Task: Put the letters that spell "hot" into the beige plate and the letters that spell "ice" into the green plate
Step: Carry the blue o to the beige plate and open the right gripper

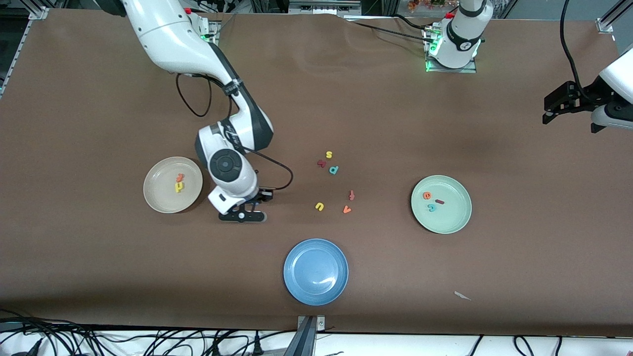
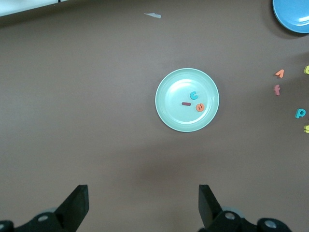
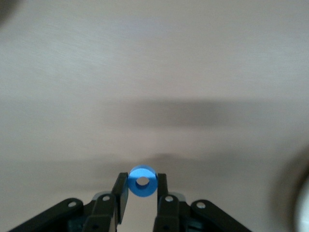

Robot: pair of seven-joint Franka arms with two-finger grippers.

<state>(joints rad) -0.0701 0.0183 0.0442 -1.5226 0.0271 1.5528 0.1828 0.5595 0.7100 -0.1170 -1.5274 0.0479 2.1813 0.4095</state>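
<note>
One blue o (image 3: 142, 181) between end-effector fingers (image 3: 120, 191)

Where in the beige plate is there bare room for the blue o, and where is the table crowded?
The beige plate holds only the yellow h and orange t together near its middle; the surrounding floor is bare. The right end effector holds the blue o beside that plate. Crowding: the leftover letters between the beige and green plate. The blue plate is bare.

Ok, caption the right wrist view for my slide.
Right gripper holds the blue ring-shaped o between its fingers above bare brown table.
</note>
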